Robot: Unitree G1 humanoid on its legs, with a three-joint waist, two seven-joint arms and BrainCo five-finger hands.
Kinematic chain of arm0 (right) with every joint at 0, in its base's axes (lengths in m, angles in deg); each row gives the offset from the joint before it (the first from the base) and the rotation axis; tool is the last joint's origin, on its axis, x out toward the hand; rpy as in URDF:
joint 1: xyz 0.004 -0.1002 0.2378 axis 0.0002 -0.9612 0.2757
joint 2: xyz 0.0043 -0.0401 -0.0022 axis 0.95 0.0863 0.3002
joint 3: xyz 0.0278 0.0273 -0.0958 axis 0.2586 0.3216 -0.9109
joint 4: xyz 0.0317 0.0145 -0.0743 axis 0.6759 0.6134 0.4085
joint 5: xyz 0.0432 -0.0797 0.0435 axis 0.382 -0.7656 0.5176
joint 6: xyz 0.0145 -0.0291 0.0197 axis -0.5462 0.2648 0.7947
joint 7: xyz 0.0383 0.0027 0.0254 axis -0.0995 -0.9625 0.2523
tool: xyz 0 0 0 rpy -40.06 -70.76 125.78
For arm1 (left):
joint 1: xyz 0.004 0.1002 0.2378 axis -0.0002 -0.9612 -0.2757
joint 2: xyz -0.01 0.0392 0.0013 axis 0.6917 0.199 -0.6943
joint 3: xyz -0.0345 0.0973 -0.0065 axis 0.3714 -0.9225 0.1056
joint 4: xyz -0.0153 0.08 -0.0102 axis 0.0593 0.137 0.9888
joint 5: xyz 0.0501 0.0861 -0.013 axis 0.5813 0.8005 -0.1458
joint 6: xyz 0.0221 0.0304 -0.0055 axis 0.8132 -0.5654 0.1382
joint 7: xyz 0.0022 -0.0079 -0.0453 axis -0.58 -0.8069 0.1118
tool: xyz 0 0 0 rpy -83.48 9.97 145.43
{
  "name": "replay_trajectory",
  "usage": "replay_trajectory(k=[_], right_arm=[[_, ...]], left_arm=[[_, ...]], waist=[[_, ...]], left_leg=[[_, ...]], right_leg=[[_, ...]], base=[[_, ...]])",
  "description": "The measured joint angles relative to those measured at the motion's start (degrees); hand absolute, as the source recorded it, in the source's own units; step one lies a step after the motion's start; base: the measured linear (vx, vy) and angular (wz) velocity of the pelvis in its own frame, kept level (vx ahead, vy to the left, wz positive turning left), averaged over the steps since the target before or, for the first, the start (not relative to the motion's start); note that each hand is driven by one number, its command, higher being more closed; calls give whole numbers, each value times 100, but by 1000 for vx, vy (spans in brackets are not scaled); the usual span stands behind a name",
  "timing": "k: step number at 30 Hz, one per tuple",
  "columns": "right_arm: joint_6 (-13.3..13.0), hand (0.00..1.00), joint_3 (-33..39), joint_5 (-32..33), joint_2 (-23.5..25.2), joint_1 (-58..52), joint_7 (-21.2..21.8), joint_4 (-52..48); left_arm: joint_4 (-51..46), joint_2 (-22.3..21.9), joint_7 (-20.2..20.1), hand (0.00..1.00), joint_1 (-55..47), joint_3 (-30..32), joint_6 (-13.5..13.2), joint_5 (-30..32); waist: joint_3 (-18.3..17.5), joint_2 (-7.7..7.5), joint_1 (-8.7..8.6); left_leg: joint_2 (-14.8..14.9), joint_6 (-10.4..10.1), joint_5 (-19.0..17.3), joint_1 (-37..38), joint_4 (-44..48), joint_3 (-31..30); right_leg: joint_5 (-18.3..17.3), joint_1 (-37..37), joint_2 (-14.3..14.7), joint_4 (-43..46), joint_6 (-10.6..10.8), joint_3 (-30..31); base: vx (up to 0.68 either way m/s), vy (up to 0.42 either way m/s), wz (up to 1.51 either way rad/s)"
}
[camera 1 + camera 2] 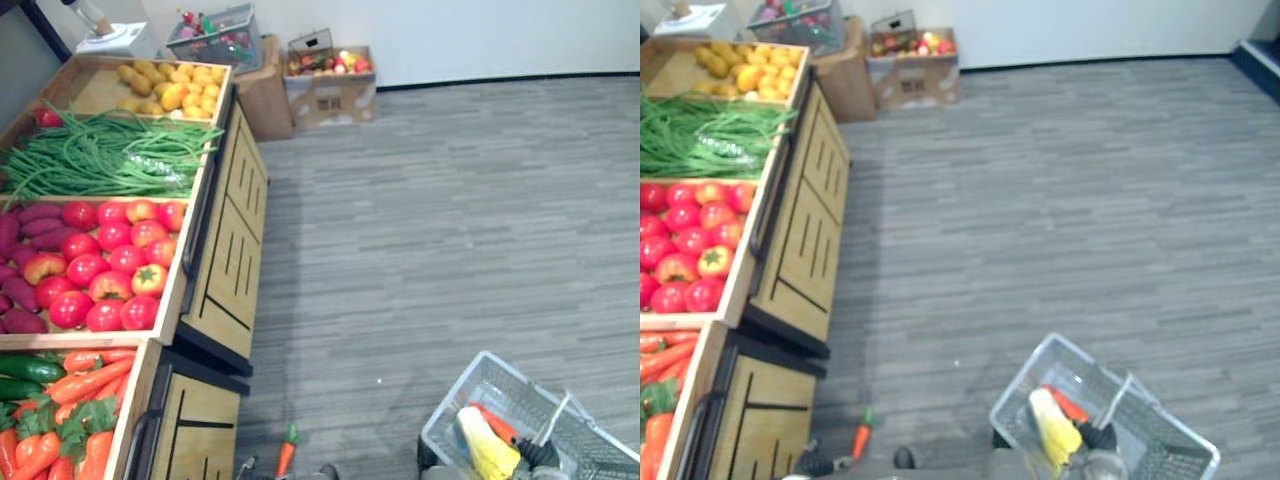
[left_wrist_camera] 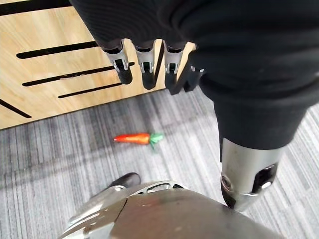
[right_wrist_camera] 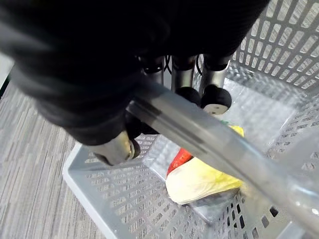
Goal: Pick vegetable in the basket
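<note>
Around the basket handle (image 3: 199,134) the fingers (image 3: 185,79) of the right hand (image 3: 99,59) are curled; the left hand (image 2: 149,30) hangs straight-fingered, empty. A carrot (image 2: 133,139) lies on the floor (image 2: 60,159) below, near the counter (image 2: 45,64); the basket (image 3: 279,45) is best kept level while the carrot is reached.

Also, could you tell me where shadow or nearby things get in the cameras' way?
Right wrist view: the right hand, curled round the basket handle, and the handle itself cross the yellow vegetable in the basket. Left wrist view: the open left hand hides some floor, not the carrot. Eye views: even light, soft shadow beside the wooden stand.
</note>
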Motion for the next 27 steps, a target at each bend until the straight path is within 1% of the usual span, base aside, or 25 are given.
replay_trajectory(k=[1, 2, 3, 4, 6, 7, 8, 9, 10, 11, 12, 13, 14, 15, 16, 17, 18, 19, 20, 22, 23, 24, 25, 26, 27], right_arm=[[2, 100, 4, -1, -9, 33, -4, 6], [7, 100, 26, -1, -18, 92, -8, 7], [4, 100, 64, 2, -15, 150, -10, 3], [1, 100, 113, 4, -5, 183, -10, -1], [-3, 100, 152, 11, 25, 206, -14, -8], [-4, 100, 130, 11, 66, 243, -22, -15], [-5, 100, 101, 10, 72, 255, -24, -17], [-5, 100, 25, 9, 86, 276, -25, -19], [-2, 100, 6, 5, 98, 315, -31, -18], [0, 100, -12, 1, 127, 398, -50, -17], [1, 100, -11, 0, 149, 404, -77, -17], [4, 100, -9, 1, 173, 396, -97, -17], [10, 100, -4, 2, 277, 335, -129, -15], [10, 100, 1, 2, 289, 315, -137, -16], [9, 100, 15, 6, 268, 303, -138, -19], [14, 100, 113, 9, 244, 282, -149, -18], [13, 100, 135, 8, 246, 293, -149, -18], [10, 100, 167, 9, 244, 303, -144, -19], [12, 100, 189, 9, 246, 283, -138, -19], [21, 100, 201, 8, 216, 163, -134, -22], [20, 100, 200, 8, 214, 124, -134, -30], [19, 100, 197, 8, 215, 36, -136, -68], [12, 100, 194, 9, 207, -33, -136, -84], [8, 100, 188, 8, 200, -46, -135, -90], [9, 100, 168, 6, 172, -39, -135, -93]], left_arm=[[-3, -2, -2, 0, 2, -5, -1, -54], [-4, -6, -3, 0, 1, -9, 2, -171], [-5, 9, -3, 0, 2, -19, 6, -199], [-10, 29, -3, 0, 5, -54, 5, -198], [-19, 69, -2, 0, 3, -76, 6, -197], [-24, 83, 1, 0, -13, -73, 8, -198], [-24, 83, 1, 0, -18, -73, 9, -198], [-23, 104, 6, 0, 0, -56, 14, -199], [-21, 107, 10, 0, 10, -44, 16, -199], [-20, 95, 17, 0, 57, 30, 27, -200], [-23, 88, 28, 0, 58, 59, 50, -201], [-22, 89, 35, 0, 56, 83, 61, -201], [-11, 80, 57, 0, 54, 275, 68, -201], [-9, 78, 65, 0, 55, 334, 76, -201], [-9, -18, 83, 0, 80, 414, 80, -202], [-29, -191, 112, 0, 90, 467, 58, -203], [-43, -236, 122, 0, 91, 494, 52, -193], [-64, -250, 136, 0, 91, 507, 35, -202], [-73, -253, 145, 0, 92, 519, 52, -203], [-143, -306, 169, 0, 104, 676, 54, -204], [-152, -315, 177, 0, 104, 719, 55, -206], [-183, -321, 221, 0, 89, 728, 59, -240], [-257, -322, 239, 0, 52, 731, 55, -425], [-269, -326, 243, 0, 39, 728, 47, -485], [-298, -343, 252, 0, 35, 739, 48, -639]], waist=[[0, 7, 20], [-2, 17, 58], [13, -7, 63], [50, -25, 52], [124, -66, 10], [143, -69, -37], [134, -108, -39], [134, -160, -35], [138, -165, -30], [162, -146, -27], [165, -147, -25], [157, -166, -26], [151, -287, -31], [155, -268, -47], [164, -150, -82], [61, 82, -75], [50, 114, -75], [61, 138, -72], [47, 153, -94], [51, 131, -74], [55, 123, -74], [85, 49, -73], [65, 20, -47], [58, 17, -22], [53, 16, 26]], left_leg=[[6, 16, -37, -8, 44, 62], [16, 48, -82, -1, 93, 151], [29, 85, -119, 41, 114, 239], [-2, 109, -134, 164, 92, 294], [-20, 160, -163, 408, 38, 330], [1, 178, -174, 495, -12, 378], [-6, 178, -173, 531, -44, 394], [11, 172, -177, 533, -71, 421], [50, 151, -180, 517, -85, 436], [186, 22, -167, 491, -136, 484], [268, -64, -171, 497, -134, 498], [305, -129, -179, 508, -146, 499], [387, -397, -260, 603, -152, 481], [468, -485, -289, 634, -154, 443], [674, -627, -301, 718, -194, 402], [884, -798, -188, 705, -242, 389], [959, -842, -49, 682, -211, 376], [1023, -842, 159, 640, -95, 252], [1074, -806, 360, 510, 116, 71], [1132, -671, 1005, 275, 788, -290], [1138, -640, 1199, 244, 952, -372], [1161, -616, 1573, 166, 1296, -504], [1172, -628, 1955, 63, 1662, -553], [1198, -636, 1994, -35, 1901, -554], [1220, -683, 1750, -261, 2389, -570]], right_leg=[[-86, -132, 1, 210, 29, 71], [-267, -377, -1, 665, 51, 152], [-491, -742, -26, 1404, 72, 246], [-615, -1062, -49, 2177, 10, 277], [-632, -1362, -103, 3063, -15, 297], [-722, -1425, -202, 3258, -46, 249], [-761, -1426, -252, 3250, -110, 173], [-788, -1453, -361, 3009, -155, -68], [-785, -1476, -379, 2780, -155, -161], [-698, -1519, -355, 2088, -96, -338], [-659, -1519, -343, 1676, -36, -373], [-630, -1518, -358, 1452, 8, -369], [-395, -1508, -409, 1196, 44, -391], [-153, -1517, -363, 1299, 21, -446], [-136, -1534, -217, 1539, -56, -577], [-454, -1665, -15, 1794, -185, -697], [-556, -1737, 35, 1932, -287, -704], [-615, -1733, 70, 2052, -365, -757], [-689, -1678, 64, 2117, -460, -857], [-904, -1348, 12, 2143, -627, -1028], [-960, -1215, -5, 2139, -677, -1082], [-1073, -954, -45, 2122, -737, -1203], [-1195, -730, -75, 2052, -755, -1224], [-1244, -635, -80, 1979, -780, -1216], [-1297, -480, -74, 1842, -781, -1188]], base=[[24, 55, -46], [13, 47, -49], [10, 57, -49], [1, 43, -30], [0, 43, -8], [0, 0, 0], [9, 7, -4], [29, -8, -12], [106, -69, -22], [129, -97, -19], [158, -124, -15], [240, -210, 0], [266, -245, 7], [334, -341, 16], [312, -285, 16], [326, -265, 8], [357, -273, -5], [284, -254, 4], [345, -353, 20], [319, -337, 33], [295, -279, 38], [310, -269, 34], [288, -244, 28], [255, -206, 7], [186, -118, -1]])
